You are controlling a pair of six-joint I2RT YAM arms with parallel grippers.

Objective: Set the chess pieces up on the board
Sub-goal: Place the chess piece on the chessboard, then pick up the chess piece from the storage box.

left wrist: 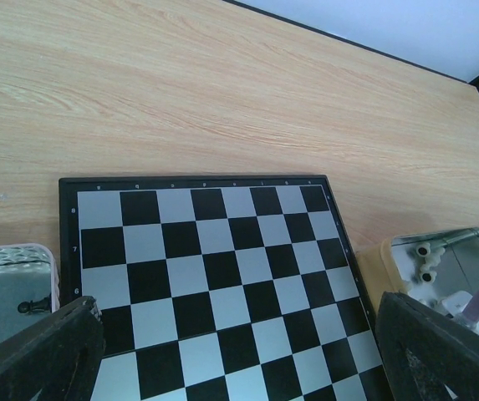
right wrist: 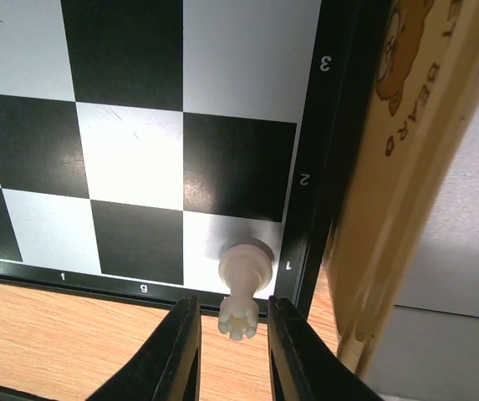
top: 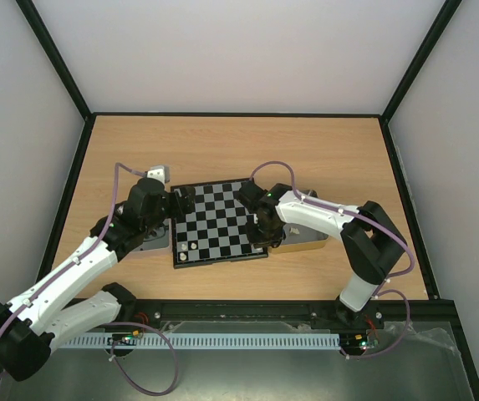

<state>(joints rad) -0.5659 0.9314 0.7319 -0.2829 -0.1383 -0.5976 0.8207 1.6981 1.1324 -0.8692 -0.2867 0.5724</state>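
The board [top: 218,224] lies mid-table between my arms. In the right wrist view a cream-white rook [right wrist: 244,271] stands upright on the silvery corner square of the board [right wrist: 130,150], by the "1" mark. My right gripper [right wrist: 232,342] straddles the rook's top, with a thin gap on each side, so it is open; it also shows in the top view [top: 260,230]. My left gripper [left wrist: 239,372] is wide open and empty above bare squares of the board [left wrist: 214,276]; in the top view it [top: 180,200] hovers over the board's left edge. Three tiny pale pieces [top: 185,247] stand near the board's near-left corner.
A tin [left wrist: 5,288] holding black chessmen lies left of the board. A tan tin [left wrist: 440,251] holding white chessmen lies right of it, and its printed wall [right wrist: 398,167] is close beside my right gripper.
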